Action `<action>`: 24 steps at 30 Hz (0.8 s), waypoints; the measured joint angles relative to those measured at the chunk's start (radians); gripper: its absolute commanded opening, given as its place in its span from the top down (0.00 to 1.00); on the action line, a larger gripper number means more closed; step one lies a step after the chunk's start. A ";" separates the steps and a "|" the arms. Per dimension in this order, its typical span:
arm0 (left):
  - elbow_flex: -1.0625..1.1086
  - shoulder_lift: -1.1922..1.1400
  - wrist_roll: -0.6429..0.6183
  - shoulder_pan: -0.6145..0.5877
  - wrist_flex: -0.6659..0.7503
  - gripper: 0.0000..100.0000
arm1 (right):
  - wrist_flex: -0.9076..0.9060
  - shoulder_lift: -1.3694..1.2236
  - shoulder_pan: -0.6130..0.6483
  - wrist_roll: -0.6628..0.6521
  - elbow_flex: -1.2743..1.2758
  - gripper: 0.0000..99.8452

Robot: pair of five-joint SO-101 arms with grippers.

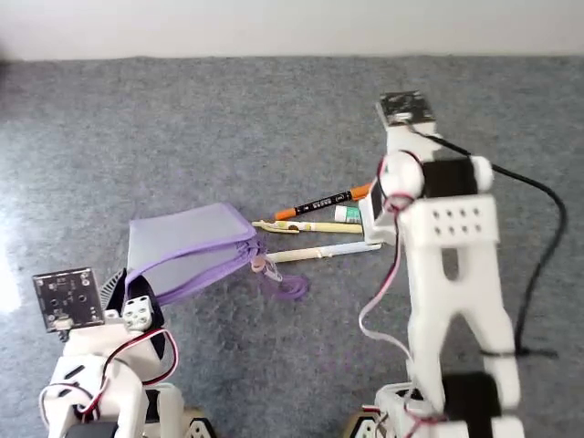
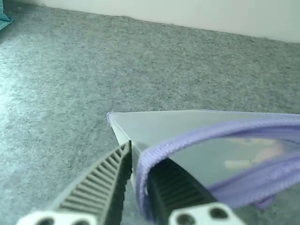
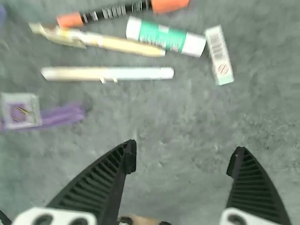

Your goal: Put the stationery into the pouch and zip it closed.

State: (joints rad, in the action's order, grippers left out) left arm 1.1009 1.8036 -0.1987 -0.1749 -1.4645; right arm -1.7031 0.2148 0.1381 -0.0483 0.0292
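A translucent pouch with purple zip trim lies at the table's left, mouth open toward the stationery. My left gripper is shut on the pouch's near corner edge. To the right lie an orange-capped black marker, a yellow pen, a white pen and a green-and-white glue stick. In the right wrist view the marker, yellow pen, white pen, glue stick and a small white eraser show. My right gripper hangs open above the carpet just short of them.
The purple zip pull and its tag lie loose on the grey carpet beside the pouch mouth. A white wall borders the far edge. The right arm's black cable runs down its outer side.
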 measured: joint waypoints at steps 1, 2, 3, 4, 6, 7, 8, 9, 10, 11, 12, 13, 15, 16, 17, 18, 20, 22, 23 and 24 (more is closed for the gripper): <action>0.000 0.000 -0.011 0.000 0.000 0.99 | 0.008 -0.032 0.000 -0.021 0.000 0.69; 0.000 0.000 -0.018 0.000 0.000 0.99 | 0.020 -0.060 0.002 -0.043 0.000 0.69; 0.000 -0.005 -0.026 0.000 0.000 0.99 | 0.034 -0.084 0.003 -0.064 0.000 0.69; -0.002 -0.015 -0.035 0.000 0.000 0.99 | 0.051 -0.103 0.005 -0.083 0.000 0.69; -0.034 -0.066 -0.055 0.000 -0.006 0.99 | 0.095 -0.124 0.005 -0.121 0.000 0.69; -0.057 -0.098 -0.064 0.000 -0.011 0.99 | 0.118 -0.129 0.002 -0.141 0.000 0.69; -0.083 -0.138 -0.072 0.000 -0.015 0.99 | 0.140 -0.132 0.002 -0.161 0.000 0.69; -0.107 -0.180 -0.078 0.000 -0.020 0.99 | 0.158 -0.137 0.005 -0.181 0.000 0.69; -0.133 -0.216 -0.081 0.000 -0.026 0.99 | 0.175 -0.138 0.014 -0.199 0.000 0.69; -0.155 -0.258 -0.083 0.000 -0.031 0.99 | 0.190 -0.140 0.025 -0.216 0.000 0.69; -0.173 -0.295 -0.084 0.002 -0.037 0.99 | 0.206 -0.144 0.035 -0.232 0.000 0.69; -0.190 -0.333 -0.084 0.005 -0.041 0.99 | 0.222 -0.149 0.049 -0.247 0.000 0.69; -0.215 -0.405 -0.084 0.006 -0.046 0.99 | 0.269 -0.175 0.074 -0.272 0.000 0.69; -0.222 -0.439 -0.084 0.003 -0.049 0.99 | 0.293 -0.192 0.081 -0.284 -0.005 0.69; -0.229 -0.470 -0.084 0.003 -0.052 0.99 | 0.313 -0.213 0.086 -0.296 -0.017 0.69; -0.232 -0.494 -0.084 0.003 -0.052 0.99 | 0.327 -0.238 0.089 -0.304 -0.034 0.69; -0.235 -0.539 -0.086 0.003 -0.052 0.99 | 0.341 -0.299 0.089 -0.311 -0.084 0.69; -0.233 -0.560 -0.094 0.003 -0.052 0.99 | 0.347 -0.370 0.087 -0.315 -0.157 0.69; -0.233 -0.566 -0.106 0.003 -0.052 0.99 | 0.347 -0.408 0.087 -0.315 -0.198 0.69; -0.233 -0.571 -0.120 0.003 -0.052 0.99 | 0.347 -0.446 0.087 -0.318 -0.241 0.69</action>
State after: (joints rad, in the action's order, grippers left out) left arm 0.8677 1.2329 -0.3184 -0.1718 -1.5167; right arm -1.3564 -0.2317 0.2256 -0.3659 -0.2117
